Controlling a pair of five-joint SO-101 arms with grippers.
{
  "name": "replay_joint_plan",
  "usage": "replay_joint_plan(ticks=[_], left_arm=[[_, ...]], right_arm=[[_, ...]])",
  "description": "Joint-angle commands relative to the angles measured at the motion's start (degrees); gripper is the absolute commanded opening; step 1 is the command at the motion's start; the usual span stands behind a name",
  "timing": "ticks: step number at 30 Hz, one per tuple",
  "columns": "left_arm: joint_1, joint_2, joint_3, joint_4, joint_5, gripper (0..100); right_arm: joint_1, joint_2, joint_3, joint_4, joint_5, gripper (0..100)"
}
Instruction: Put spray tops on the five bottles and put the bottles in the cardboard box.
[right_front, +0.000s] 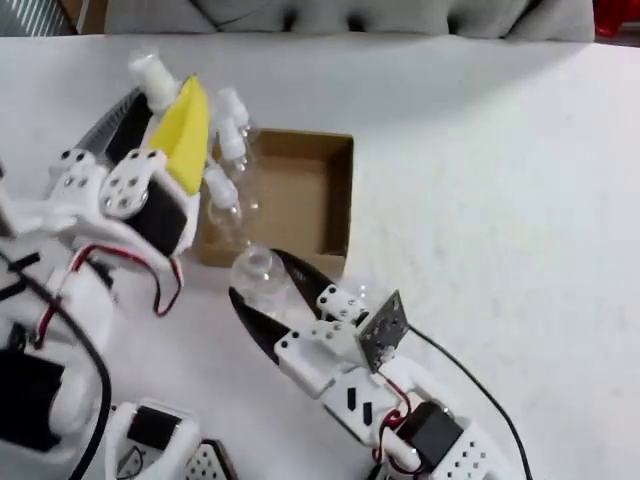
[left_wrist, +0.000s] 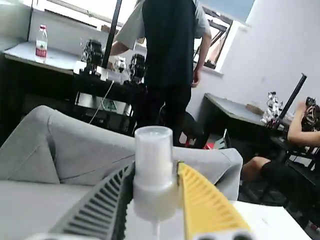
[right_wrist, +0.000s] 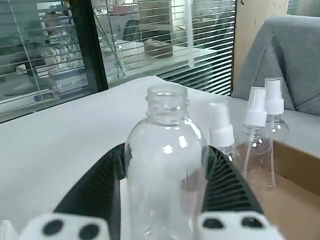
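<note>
White tabletop (right_front: 500, 150) broad right of cardboard box (right_front: 300, 200), three capped bottles (right_front: 228, 150) at its left wall, right gripper (right_front: 256, 276) clamping uncapped bottle (right_wrist: 165, 165) at its near edge, left gripper (right_front: 160, 95) pinching spray top (left_wrist: 153, 170) left of it.

Capped bottles (right_front: 222, 190) crowd cardboard box (right_front: 340, 200) on side by left gripper (right_front: 157, 88) and its spray top (right_front: 150, 72); rest of box floor bare. Right gripper (right_front: 260, 282) with open bottle (right_front: 250, 265) blocks near wall.

Nothing can be read. A white label (right_wrist: 70, 82) and a red label (left_wrist: 41, 46) on a far bottle (left_wrist: 41, 34) carry print too small to make out.
</note>
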Motion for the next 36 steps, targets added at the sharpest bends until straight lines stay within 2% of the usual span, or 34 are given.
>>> replay_joint_plan(ticks=[1, 11, 17, 24, 36], left_arm=[[0.84, -3.74, -2.11, 1.05, 0.70, 2], [8.13, -5.05, 0.44, 3.25, 0.79, 2], [8.13, -5.49, 3.87, 3.25, 0.79, 2], [8.13, -12.00, 9.05, 2.73, 0.35, 2], [8.66, -18.51, 24.70, 2.81, 0.62, 2]], right_arm=[[-0.31, -0.57, -0.44, -1.10, 0.18, 1.6], [-0.31, -0.48, 0.26, -1.36, 0.18, 1.6], [-0.31, -0.48, 0.79, -1.54, 0.18, 1.6], [-0.31, -0.48, 0.79, -1.54, 0.18, 1.6], [-0.31, -0.48, 0.97, -1.54, 0.26, 1.6]])
